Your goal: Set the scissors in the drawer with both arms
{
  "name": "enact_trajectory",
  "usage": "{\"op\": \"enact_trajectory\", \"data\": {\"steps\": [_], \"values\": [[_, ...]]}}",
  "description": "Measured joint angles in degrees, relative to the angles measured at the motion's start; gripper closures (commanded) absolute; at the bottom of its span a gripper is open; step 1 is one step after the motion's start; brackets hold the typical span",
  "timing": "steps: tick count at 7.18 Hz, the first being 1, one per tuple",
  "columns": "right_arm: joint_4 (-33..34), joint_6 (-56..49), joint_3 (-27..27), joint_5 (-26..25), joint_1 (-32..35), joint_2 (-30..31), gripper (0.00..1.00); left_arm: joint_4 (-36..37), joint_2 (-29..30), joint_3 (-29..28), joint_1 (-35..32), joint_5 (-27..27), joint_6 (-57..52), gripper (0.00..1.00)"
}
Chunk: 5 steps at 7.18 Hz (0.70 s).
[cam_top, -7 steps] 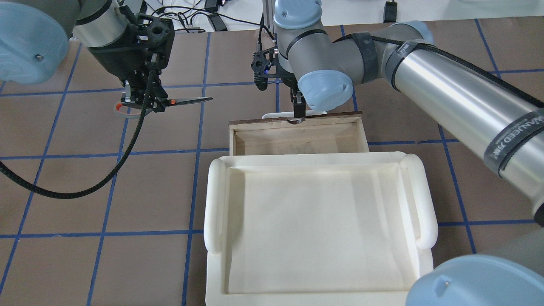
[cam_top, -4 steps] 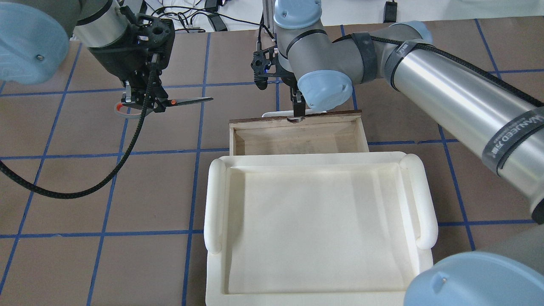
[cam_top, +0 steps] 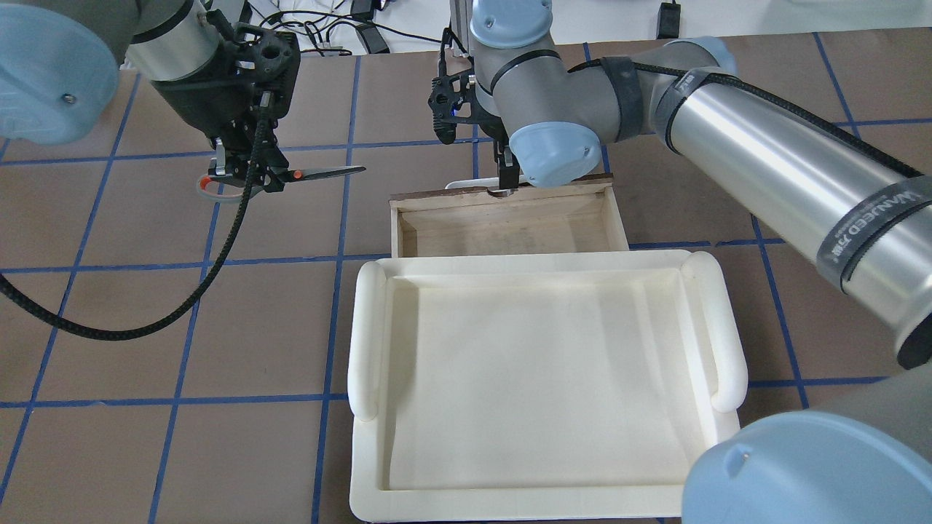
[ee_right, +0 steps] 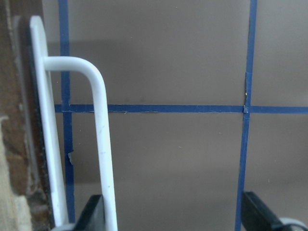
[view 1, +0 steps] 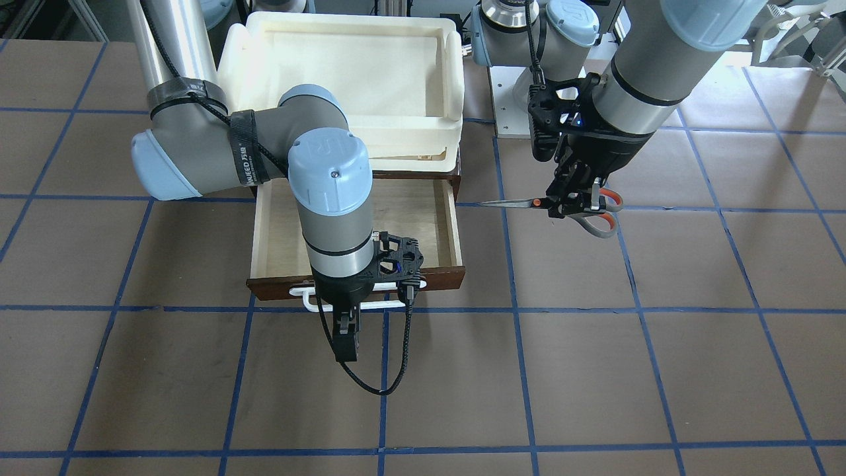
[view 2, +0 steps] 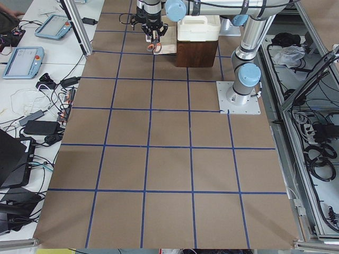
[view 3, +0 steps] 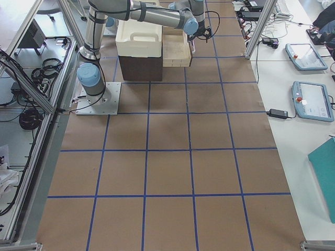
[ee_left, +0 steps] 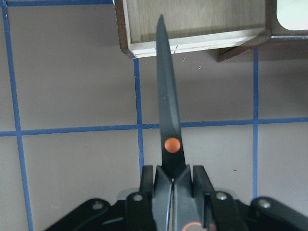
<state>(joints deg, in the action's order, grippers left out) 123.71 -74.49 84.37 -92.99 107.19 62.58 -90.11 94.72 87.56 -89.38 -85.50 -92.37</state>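
Overhead exterior: scissors (cam_top: 324,173) are clamped by the handle end in the left gripper (cam_top: 244,177), above the tabletop (cam_top: 277,327), blades pointed toward the open drawer (cam_top: 502,225), closed together. Right gripper (view 1: 347,336) is spread open at the white handle (ee_right: 102,144).

We see a brown surface (cam_top: 109,327) gridded with blue lines, a drawer (view 1: 443,277) dark brown in front and pale inside with a white handle (ee_right: 103,144), a cream-white tray (cam_top: 368,335), and scissors (view 1: 522,203) with silver blades and grey, orange-lined loops.
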Motion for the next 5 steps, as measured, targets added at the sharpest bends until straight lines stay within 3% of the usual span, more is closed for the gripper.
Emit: {"op": "enact_trajectory", "data": {"steps": [3, 5], "values": [[0.5, 0.6, -0.9, 0.1, -0.3, 0.1, 0.0, -0.1, 0.1, 0.1, 0.0, 0.0, 0.0, 0.88], [-3.8, 1.7, -1.1, -0.1, -1.1, 2.5, 0.0, 0.0, 0.0, 0.1, 0.0, 0.0, 0.0, 0.88]]}}
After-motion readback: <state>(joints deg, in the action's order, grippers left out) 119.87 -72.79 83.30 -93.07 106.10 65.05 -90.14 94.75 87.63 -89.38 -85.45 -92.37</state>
